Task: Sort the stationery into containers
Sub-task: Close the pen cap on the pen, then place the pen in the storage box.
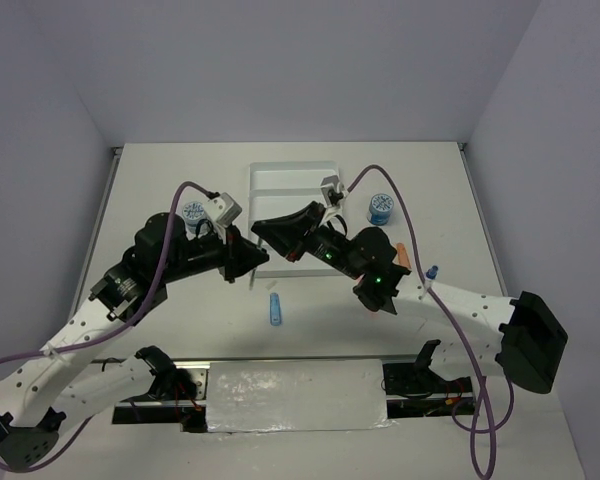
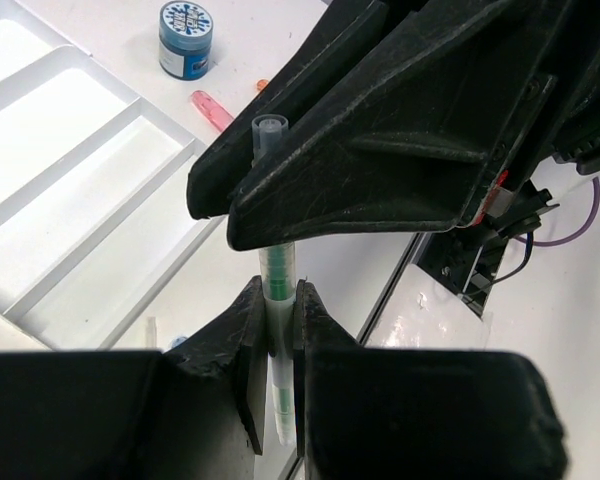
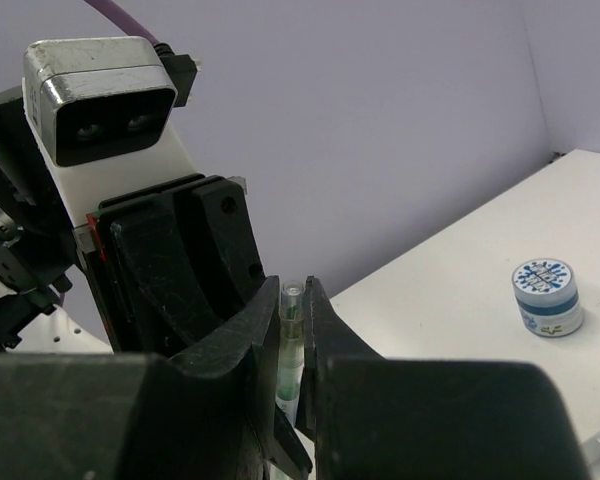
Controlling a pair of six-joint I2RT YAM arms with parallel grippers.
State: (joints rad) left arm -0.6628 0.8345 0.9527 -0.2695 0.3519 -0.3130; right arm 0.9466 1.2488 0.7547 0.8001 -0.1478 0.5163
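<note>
Both hands meet just off the near edge of the white four-compartment tray [image 1: 280,180], above the worktop [image 1: 170,180], and share one grey-green pen [image 2: 276,265]. The left hand [image 2: 278,320] is clenched across the pen's white-and-green barrel. The right hand [image 3: 294,310] is clamped on the same pen closer to its grey capped end, which pokes out past its fingers. The pen touches neither the tray nor the worktop.

The pen looks light and stiff, with a smooth round plastic barrel, so it is likely to swivel or slide in a two-finger pinch. Holding it near mid-barrel, across its width, should keep it from tipping. A grip on the cap alone risks the cap pulling off. With both hands clamped, any misaligned pull could twist it, so one hand should let go before the other moves.

None of the tray compartments in view holds anything. A blue stick [image 1: 276,308] lies nearer the arms than the tray, and a patterned tub [image 1: 380,208] stands to the tray's right.
</note>
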